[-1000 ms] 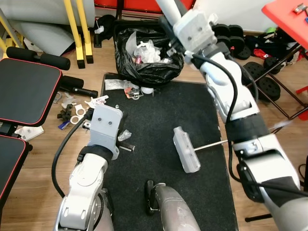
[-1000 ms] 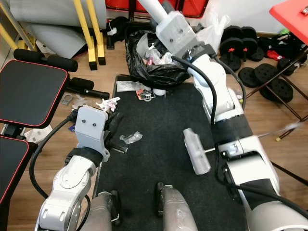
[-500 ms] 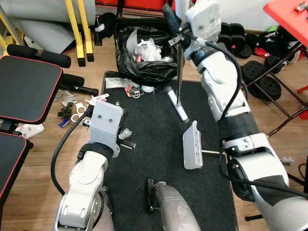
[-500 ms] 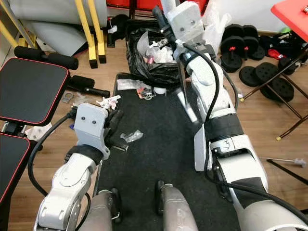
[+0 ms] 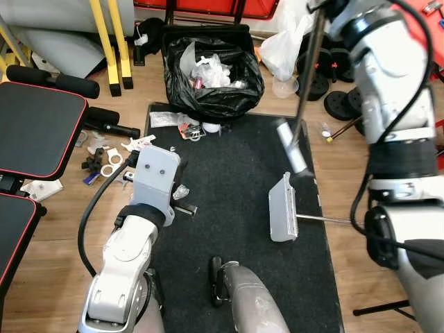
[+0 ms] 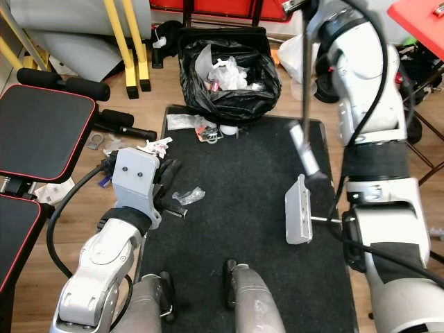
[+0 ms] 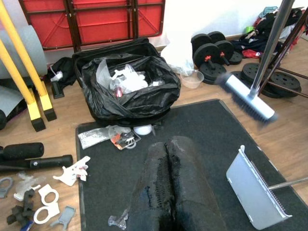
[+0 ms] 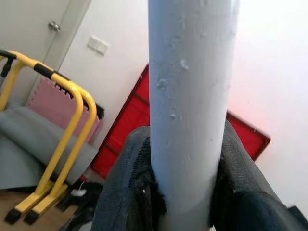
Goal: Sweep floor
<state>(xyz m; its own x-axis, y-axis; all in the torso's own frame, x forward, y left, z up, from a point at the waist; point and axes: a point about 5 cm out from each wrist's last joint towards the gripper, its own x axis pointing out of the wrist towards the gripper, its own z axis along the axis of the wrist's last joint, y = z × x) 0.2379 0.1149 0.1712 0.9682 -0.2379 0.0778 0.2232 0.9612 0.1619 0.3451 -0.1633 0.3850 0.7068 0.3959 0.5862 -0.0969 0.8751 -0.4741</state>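
Gym clutter rings a black mat [image 5: 236, 208] on the wood floor: a bench at the robot's left, weight plates at its right, and an open black bin bag [image 5: 211, 73] just past the mat's far edge, placed handy for whatever gets swept up.

High on the right, the right gripper [image 8: 185, 192] is clenched around the broom [image 5: 297, 125] pole, both fingers pressed to the grey shaft. That tall grip leaves the pole near upright, with the brush head [image 7: 245, 97] over the mat's right side, just beyond the dustpan [image 5: 283, 207]. The head looks blurred, so whether it touches the mat is hard to say.

Resting on the mat with its thin handle running off to the right, the dustpan looks ready to take a stroke drawn toward it.

Low over the mat's left edge, the left gripper [image 7: 168, 185] has its fingers pressed together with nothing between them, so it seems merely parked.

Litter lies just ahead of it: a crumpled wrapper [image 6: 189, 196] on the mat, more scraps [image 5: 182, 126] near the bag, and small bits [image 5: 104, 163] on the bare floor beside the bench.
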